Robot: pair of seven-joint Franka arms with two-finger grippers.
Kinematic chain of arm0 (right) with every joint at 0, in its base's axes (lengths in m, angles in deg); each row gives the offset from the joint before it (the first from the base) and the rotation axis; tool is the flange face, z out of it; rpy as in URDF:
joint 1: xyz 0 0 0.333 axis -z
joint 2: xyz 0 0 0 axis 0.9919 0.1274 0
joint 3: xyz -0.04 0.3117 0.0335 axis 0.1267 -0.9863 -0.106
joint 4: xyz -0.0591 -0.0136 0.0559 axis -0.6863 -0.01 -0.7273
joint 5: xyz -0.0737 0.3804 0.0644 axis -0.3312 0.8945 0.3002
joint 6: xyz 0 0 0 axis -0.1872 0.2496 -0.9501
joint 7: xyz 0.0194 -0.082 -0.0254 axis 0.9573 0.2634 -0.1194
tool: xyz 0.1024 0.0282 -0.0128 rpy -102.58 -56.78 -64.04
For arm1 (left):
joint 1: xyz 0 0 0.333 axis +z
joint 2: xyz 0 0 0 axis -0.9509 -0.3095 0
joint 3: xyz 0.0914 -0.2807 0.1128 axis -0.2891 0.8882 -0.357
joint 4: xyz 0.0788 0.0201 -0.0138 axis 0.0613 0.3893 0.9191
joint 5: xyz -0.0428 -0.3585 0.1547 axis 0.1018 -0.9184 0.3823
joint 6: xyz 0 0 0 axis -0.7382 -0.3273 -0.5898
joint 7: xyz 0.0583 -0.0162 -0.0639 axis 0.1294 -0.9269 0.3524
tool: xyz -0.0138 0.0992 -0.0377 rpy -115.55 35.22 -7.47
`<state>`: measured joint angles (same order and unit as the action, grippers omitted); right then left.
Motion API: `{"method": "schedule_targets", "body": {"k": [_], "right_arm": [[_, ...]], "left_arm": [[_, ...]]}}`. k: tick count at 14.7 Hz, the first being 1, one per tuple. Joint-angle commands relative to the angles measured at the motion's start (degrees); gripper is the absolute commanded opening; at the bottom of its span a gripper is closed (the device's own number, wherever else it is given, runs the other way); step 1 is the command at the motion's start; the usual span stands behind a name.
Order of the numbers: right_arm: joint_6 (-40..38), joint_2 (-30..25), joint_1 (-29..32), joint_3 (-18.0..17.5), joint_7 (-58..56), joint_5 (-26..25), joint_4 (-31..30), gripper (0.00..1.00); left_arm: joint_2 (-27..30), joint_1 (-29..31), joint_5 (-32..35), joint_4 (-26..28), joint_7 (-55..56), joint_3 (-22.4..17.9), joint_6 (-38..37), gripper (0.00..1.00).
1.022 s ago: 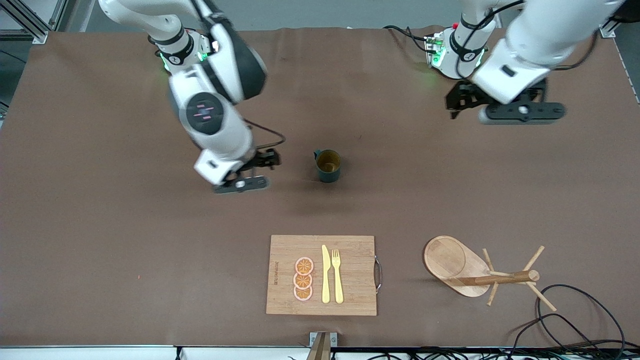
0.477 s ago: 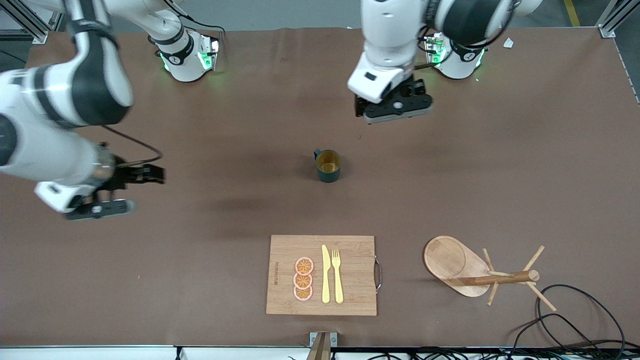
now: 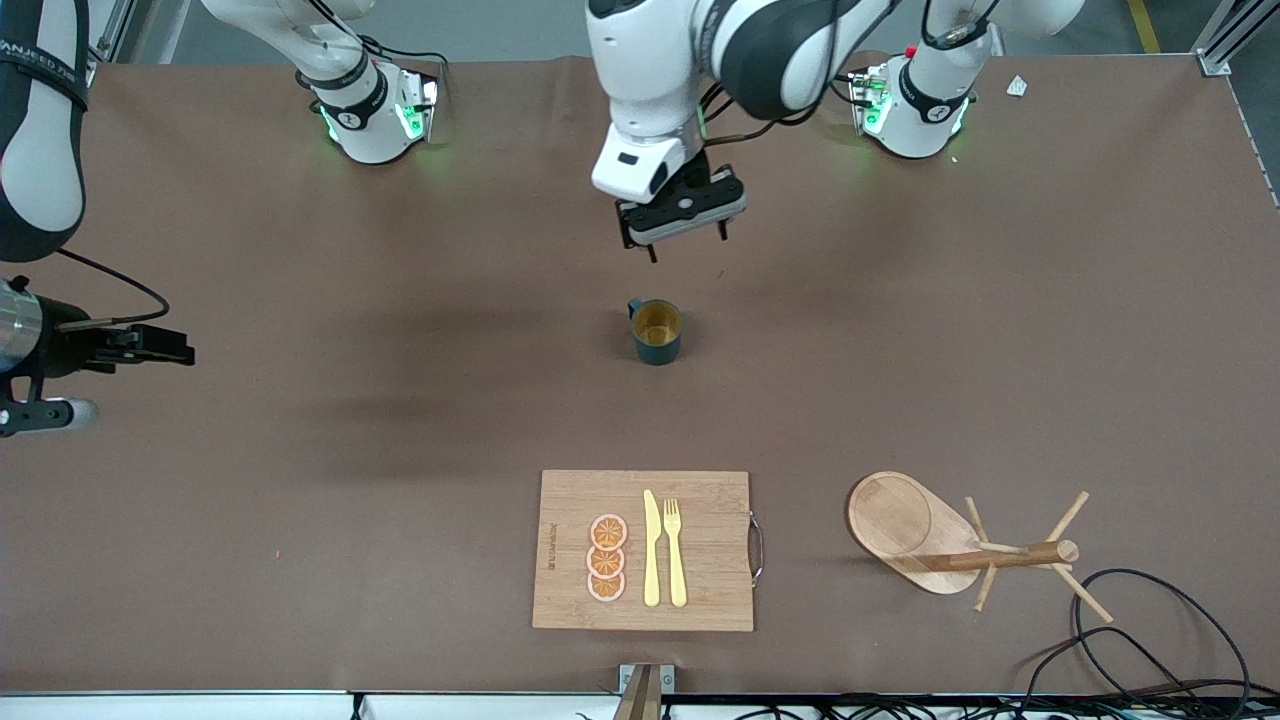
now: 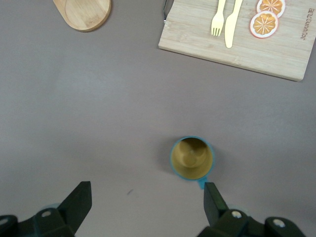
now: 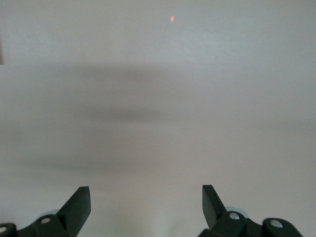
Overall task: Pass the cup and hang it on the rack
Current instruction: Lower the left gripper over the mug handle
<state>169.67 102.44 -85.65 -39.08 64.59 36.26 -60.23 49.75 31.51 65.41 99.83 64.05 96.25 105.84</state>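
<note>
On your brown table (image 3: 300, 520) the cup (image 3: 657, 331) stands mid-table, rack (image 3: 960, 545) at its 4 o'clock; left gripper (image 3: 680, 232) and right gripper (image 3: 110, 350) gape empty, the left wrist and front views showing the cup's yellow inside.

1. A wide table covered in a matte brown cloth (image 3: 300, 560) fills nearly the whole frame, with soft blurred shadows across its middle.
2. Along the top edge runs a strip of grey floor (image 3: 540, 30).
3. Silver aluminium frame rails (image 3: 60, 40) stand at the upper left corner, and another rail (image 3: 1225, 40) at the upper right.
4. Black cables (image 3: 1150, 640) loop over the lower right corner.
5. A white ledge (image 3: 200, 706) borders the bottom edge.
</note>
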Motion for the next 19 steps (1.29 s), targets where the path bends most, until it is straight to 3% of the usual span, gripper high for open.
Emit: {"method": "schedule_targets", "body": {"k": [1,7,10,16,19], "right_arm": [[-0.71,-1.38,0.59,-0.45,0.38,-1.92,0.20,1.00],[-0.62,-0.86,1.21,-0.63,0.11,-2.01,2.47,1.00],[-0.62,-0.86,1.13,-0.71,0.11,-2.01,2.75,1.00],[-0.71,-1.03,0.95,-0.54,0.11,-2.01,2.75,1.00],[-1.40,-1.30,1.04,-0.45,0.11,-1.40,2.75,1.00]], "left_arm": [[-5.00,-4.52,5.92,-1.65,9.06,-0.38,0.69,1.00],[-13.27,-11.04,15.16,-3.85,27.35,-0.38,1.56,1.00],[-17.65,-15.34,24.02,-3.42,39.30,-0.38,1.57,1.00],[-25.22,-17.90,38.44,-3.06,56.45,-0.55,1.13,1.00],[-26.54,-18.08,40.22,-3.06,59.11,-0.64,1.04,1.00]]}}
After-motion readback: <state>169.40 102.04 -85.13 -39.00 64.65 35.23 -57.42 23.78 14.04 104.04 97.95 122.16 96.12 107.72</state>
